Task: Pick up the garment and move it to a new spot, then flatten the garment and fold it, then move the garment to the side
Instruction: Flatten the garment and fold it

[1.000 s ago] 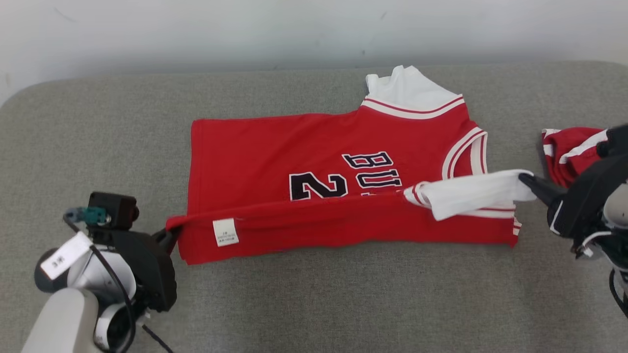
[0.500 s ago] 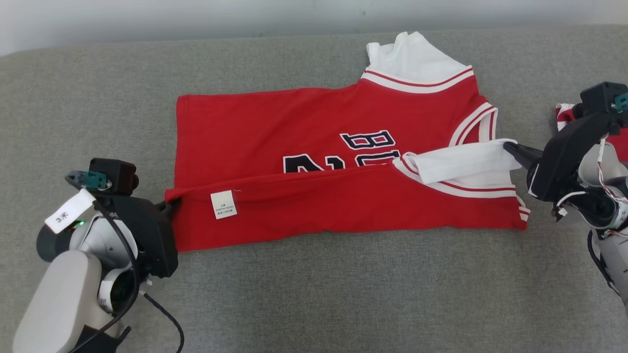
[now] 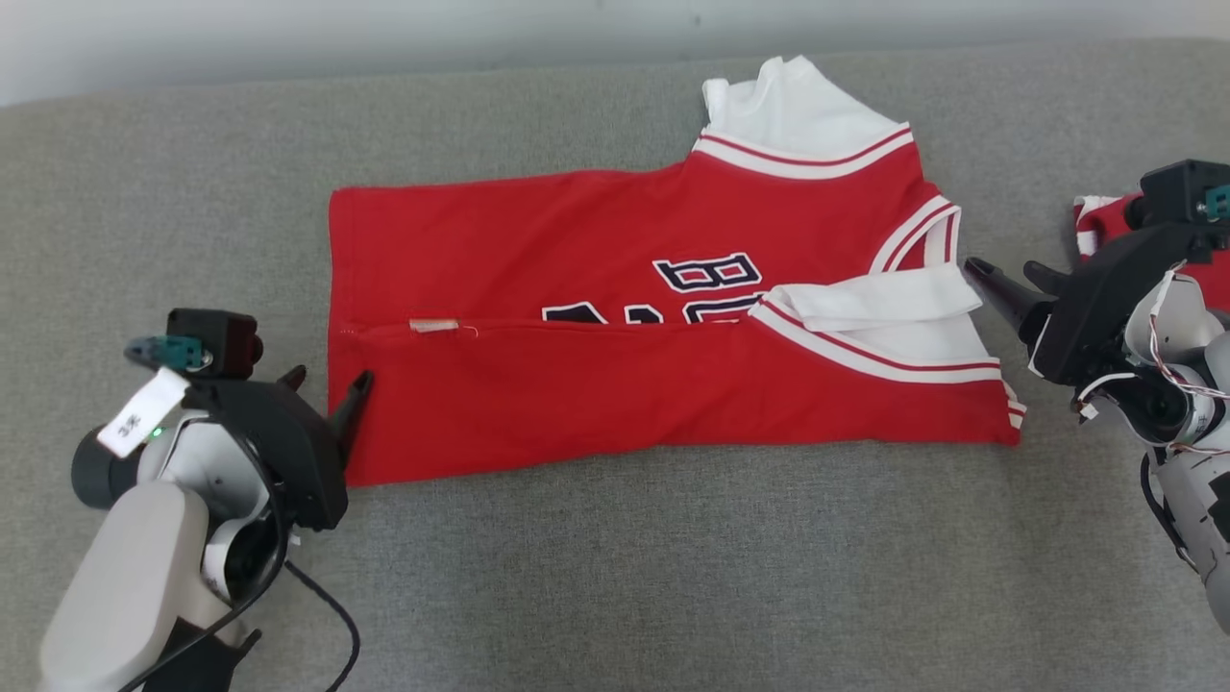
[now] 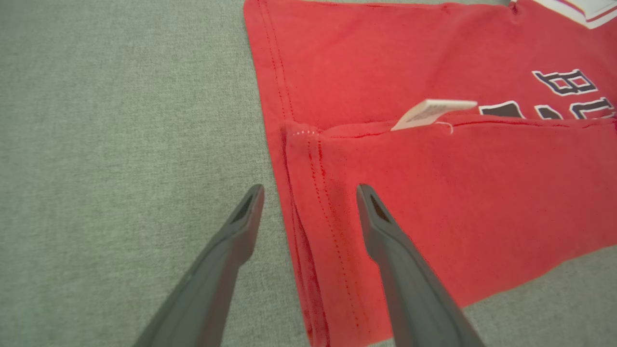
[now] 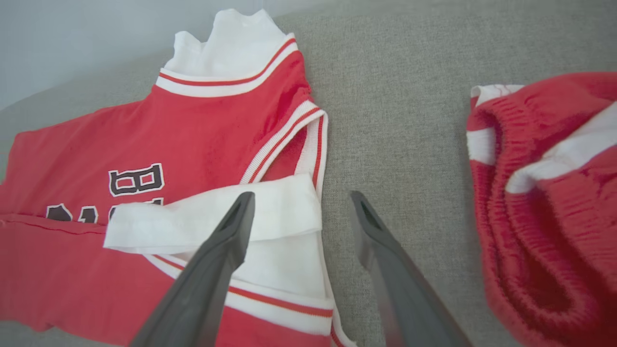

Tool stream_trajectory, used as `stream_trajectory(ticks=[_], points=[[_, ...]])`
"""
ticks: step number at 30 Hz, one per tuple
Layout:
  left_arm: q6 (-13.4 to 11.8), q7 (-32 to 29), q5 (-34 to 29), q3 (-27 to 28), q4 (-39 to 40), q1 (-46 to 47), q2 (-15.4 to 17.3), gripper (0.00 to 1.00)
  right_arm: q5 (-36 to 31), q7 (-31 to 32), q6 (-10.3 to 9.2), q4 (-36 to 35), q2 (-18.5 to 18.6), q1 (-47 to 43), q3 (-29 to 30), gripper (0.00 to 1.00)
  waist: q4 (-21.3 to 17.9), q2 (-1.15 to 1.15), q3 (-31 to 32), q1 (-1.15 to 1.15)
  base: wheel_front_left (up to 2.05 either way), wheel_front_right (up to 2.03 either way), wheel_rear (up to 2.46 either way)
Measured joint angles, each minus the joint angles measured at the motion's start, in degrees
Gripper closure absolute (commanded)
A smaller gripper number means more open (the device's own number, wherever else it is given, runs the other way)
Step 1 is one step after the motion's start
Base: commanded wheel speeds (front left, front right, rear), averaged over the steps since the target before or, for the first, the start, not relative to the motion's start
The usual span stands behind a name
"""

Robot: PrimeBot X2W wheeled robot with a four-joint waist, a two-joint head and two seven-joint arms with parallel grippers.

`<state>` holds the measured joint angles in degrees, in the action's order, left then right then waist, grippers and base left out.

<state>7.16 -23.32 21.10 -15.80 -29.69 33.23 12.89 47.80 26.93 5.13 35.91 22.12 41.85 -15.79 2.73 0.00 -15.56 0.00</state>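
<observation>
Left gripper (image 3: 329,380), its 2 fingers apart, straddles the hem of the red jersey (image 3: 577,404), lying half-folded along the grey cushion (image 3: 615,577). It's soft, light, limp knit (likely to sag and crease), so pinch both layers at hem and shoulder corners. Right gripper (image 3: 1001,269), fingers apart, sits just beside the white sleeve (image 3: 865,300); another red garment (image 5: 554,217) lies further right.

You get bright, even light; the red-and-white fabric jersey (image 3: 577,404) casts only a thin soft shadow on the grey woven cushion (image 3: 615,577). Your wrist views warp at the edges, with the dark tapered fingers (image 4: 400,270) slightly soft.
</observation>
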Motion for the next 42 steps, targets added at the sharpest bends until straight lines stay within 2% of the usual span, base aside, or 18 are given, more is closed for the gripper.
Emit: stream_trajectory(ticks=[4, 8, 19, 28, 34, 42], points=[[0.0, 3.6, -0.9, 0.1, 0.6, -2.8, -0.2, 0.00, 0.0, -4.0, 0.69, -0.4, 0.1, -1.3, 0.5, 0.00, 0.0, 0.00, 1.3, 0.00, 0.00, 0.00, 0.00], [-0.2, 7.6, -1.1, 0.0, 2.2, -7.4, -0.9, 0.00, 0.0, -8.0, 1.36, -2.9, 0.4, -6.7, 0.7, 0.00, 0.2, 0.00, 2.7, 0.00, 0.00, 0.00, 0.00], [-2.2, 15.4, -1.5, 0.5, 6.0, -14.5, -2.0, 0.00, -2.8, -15.4, 1.45, -8.1, 1.3, -17.2, -1.0, 0.00, 0.2, 0.00, 5.1, -0.01, 0.00, 0.00, 0.00], [-3.1, 17.3, -2.4, 0.2, 4.4, -14.9, -2.3, 0.00, -4.5, -18.1, 1.32, -8.5, 1.0, -20.4, -1.7, 0.00, -0.5, 0.00, 5.0, 0.00, 0.00, 0.00, 0.00], [-3.7, 17.8, -3.1, -0.7, 2.2, -13.5, -3.1, 0.00, -7.6, -18.3, -0.15, -7.9, 0.8, -20.3, -3.8, 0.00, -0.5, 0.00, 4.3, 0.00, 0.00, 0.00, 0.00], [-4.6, 17.2, -5.4, -2.0, -2.1, -11.5, -3.9, 0.00, -10.8, -18.4, -1.18, -5.2, 0.9, -19.0, -6.1, 0.00, -0.1, 0.00, 3.2, 0.00, 0.00, 0.00, 0.00]])
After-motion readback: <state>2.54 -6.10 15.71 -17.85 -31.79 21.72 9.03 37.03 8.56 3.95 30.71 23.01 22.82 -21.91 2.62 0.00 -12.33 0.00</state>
